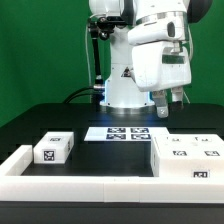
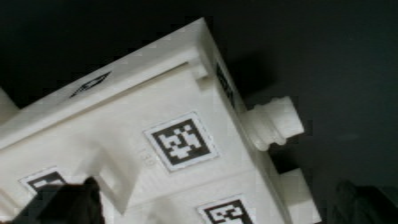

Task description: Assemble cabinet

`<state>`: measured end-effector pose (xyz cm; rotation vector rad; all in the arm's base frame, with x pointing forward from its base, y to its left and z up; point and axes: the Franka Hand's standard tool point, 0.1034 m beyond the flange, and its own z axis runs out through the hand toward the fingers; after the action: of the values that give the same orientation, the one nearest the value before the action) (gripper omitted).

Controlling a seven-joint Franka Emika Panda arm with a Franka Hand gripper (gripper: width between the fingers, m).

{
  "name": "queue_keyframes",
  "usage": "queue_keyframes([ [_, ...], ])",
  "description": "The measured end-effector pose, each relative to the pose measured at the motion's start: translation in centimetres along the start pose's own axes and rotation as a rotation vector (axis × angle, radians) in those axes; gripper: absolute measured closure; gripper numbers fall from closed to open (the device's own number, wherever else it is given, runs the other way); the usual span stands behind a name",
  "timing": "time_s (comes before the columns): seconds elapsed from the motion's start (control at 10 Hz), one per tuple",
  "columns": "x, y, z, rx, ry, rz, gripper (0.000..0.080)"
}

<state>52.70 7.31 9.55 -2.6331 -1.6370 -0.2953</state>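
Nearest the camera, along the bottom edge of the exterior view, runs the low white border rail (image 1: pixel 90 183), turning up the exterior view's left side. Just behind it, in the lower left of the frame, a small tagged drawer block (image 1: pixel 52 149) sits alone on the black table (image 1: pixel 100 152). In the lower right lies the cabinet (image 1: pixel 190 157), a large white case with its tagged face up, well apart from the block. Behind these, mid-frame, the marker board (image 1: pixel 126 133) lies flat. The gripper (image 1: pixel 166 106) hangs above the cabinet's far left corner, not touching it. The wrist view fills with the case's slanted white face (image 2: pixel 143 110), its tags and a round peg (image 2: pixel 276 120) on one side. A dark finger (image 2: pixel 54 203) shows at one corner of that view, and a dark shape at the opposite corner is probably the other. So the jaws look spread wide, with nothing held. The step in hand seems to be the approach to the case for a grasp or a push. Next, the arm would need to come down and line its jaws up squarely on an edge of the case.
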Motion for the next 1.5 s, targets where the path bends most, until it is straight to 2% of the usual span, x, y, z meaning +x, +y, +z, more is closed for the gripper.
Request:
queue_keyframes([
  [0.1,0.4,-0.1,0.0,-0.001,0.001,0.151,0.0151],
  [0.2,1.1,-0.4,0.0,-0.015,0.02,0.255,0.0151],
  [0.4,1.7,-1.5,0.4,-0.017,0.048,0.518,0.0151],
  [0.5,2.1,-1.8,0.5,-0.031,0.075,0.62,0.0151],
  [0.6,1.5,-2.0,0.8,-0.027,0.09,0.738,0.0151],
  [1.1,1.6,-2.4,1.0,-0.021,0.088,0.824,0.0151],
  [1.2,1.6,-2.7,1.1,-0.032,0.087,0.876,0.0151],
  [1.3,1.6,-2.7,1.2,-0.07,0.132,0.924,0.0151],
  [1.4,1.0,-2.5,1.4,-0.075,0.121,0.893,0.0151],
  [1.5,1.2,-2.4,1.3,-0.076,0.123,0.89,0.0151],
])
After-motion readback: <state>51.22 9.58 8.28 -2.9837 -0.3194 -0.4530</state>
